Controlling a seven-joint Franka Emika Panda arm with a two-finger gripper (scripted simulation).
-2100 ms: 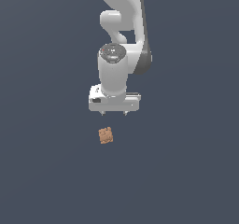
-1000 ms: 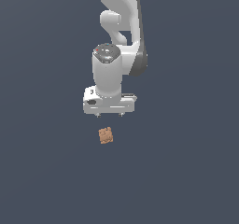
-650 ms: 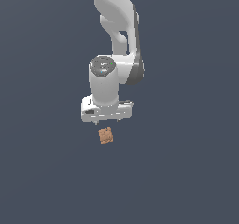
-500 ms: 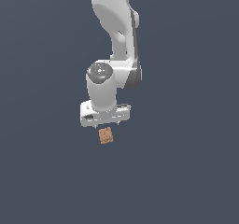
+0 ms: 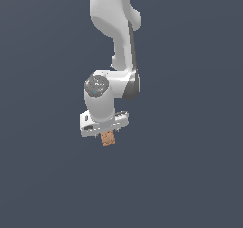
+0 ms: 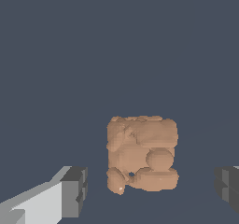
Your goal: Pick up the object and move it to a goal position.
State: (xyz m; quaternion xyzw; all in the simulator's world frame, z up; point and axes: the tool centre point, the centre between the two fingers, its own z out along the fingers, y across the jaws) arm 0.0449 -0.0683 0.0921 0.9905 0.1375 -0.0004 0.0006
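Observation:
The object (image 5: 108, 138) is a small orange-brown block with a bumpy, mottled surface. It lies on the dark grey ground. In the exterior view my white gripper (image 5: 105, 129) is low over it and hides its upper edge. In the wrist view the object (image 6: 142, 153) sits between my two dark fingertips, one finger (image 6: 74, 191) on one side and the other finger (image 6: 228, 187) on the far side. The gripper (image 6: 151, 190) is open, with a clear gap on both sides of the block. Neither pad touches it.
The white arm (image 5: 116, 42) rises from the gripper to the top of the exterior view. Around it is only flat dark grey ground (image 5: 190, 165).
The arm has lowered and shifted toward the exterior view's left, bringing the open gripper down around the block. The block has not moved.

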